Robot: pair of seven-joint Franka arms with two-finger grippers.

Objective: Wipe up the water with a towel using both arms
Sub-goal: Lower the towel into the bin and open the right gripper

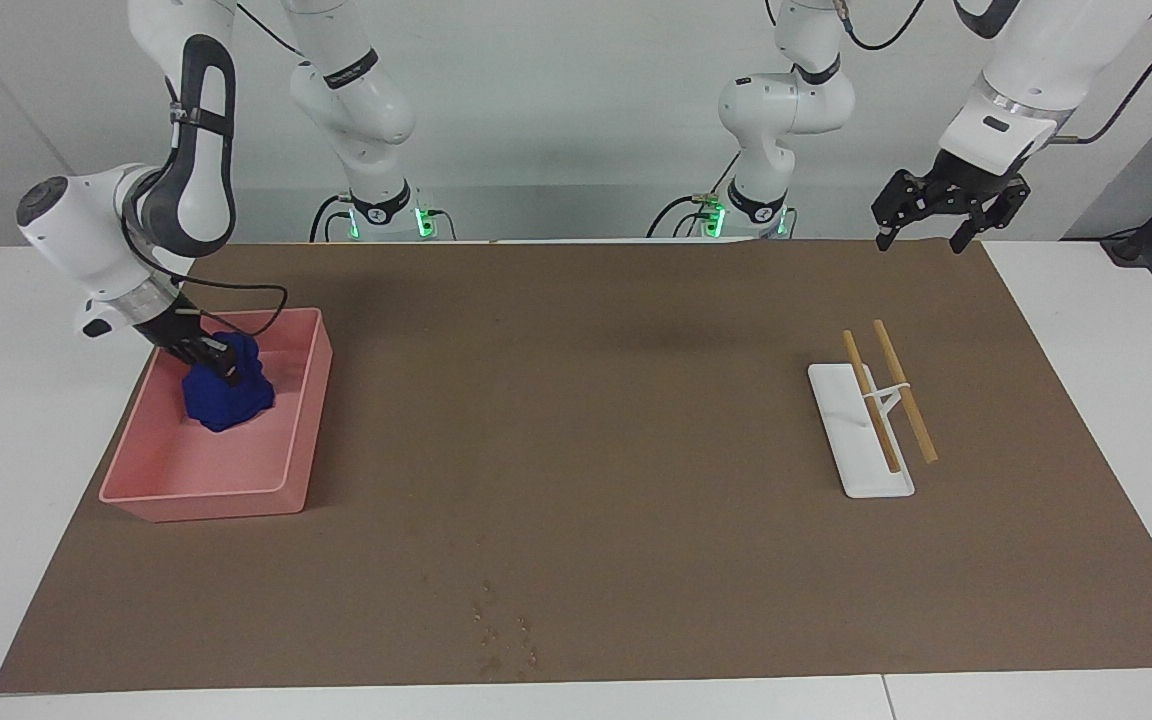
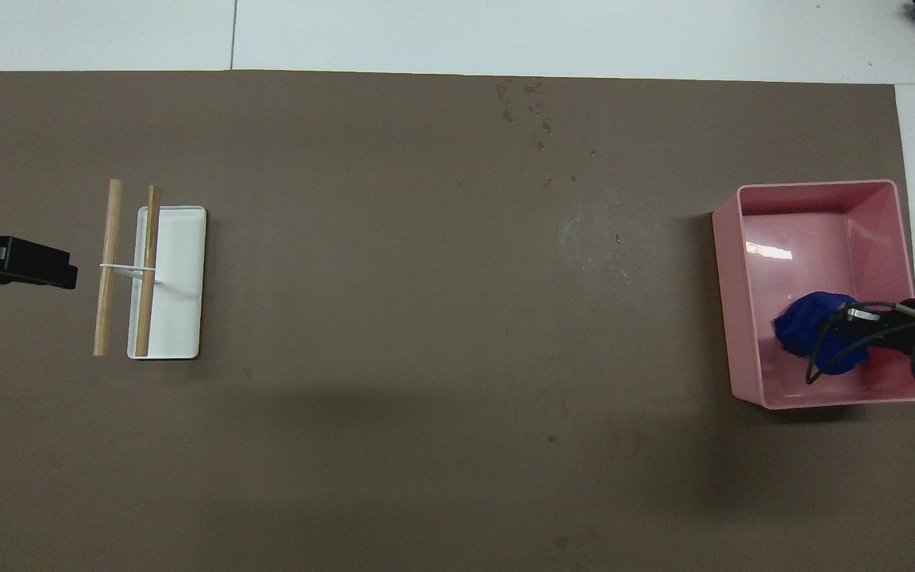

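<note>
The right end effector (image 1: 219, 362) is low inside the pink bin (image 1: 301, 455), clamped shut on the bunched blue towel (image 1: 228, 398), which looks to be resting on or just above the bin floor. The water (image 2: 596, 238) reads as a faint pale smudge on the brown mat (image 1: 576, 420), well apart from that end effector, toward the middle of the tabletop. The step in hand appears to be setting the towel down in the bin; to do it well, let the cloth settle fully on the floor before releasing, then lift straight up clear of the bin walls. The left end effector (image 1: 941, 218) waits with fingers spread, raised over the mat's edge, above the white stand (image 1: 856, 470) with its two wooden rods (image 1: 904, 392). No readable labels or writing show.
</note>
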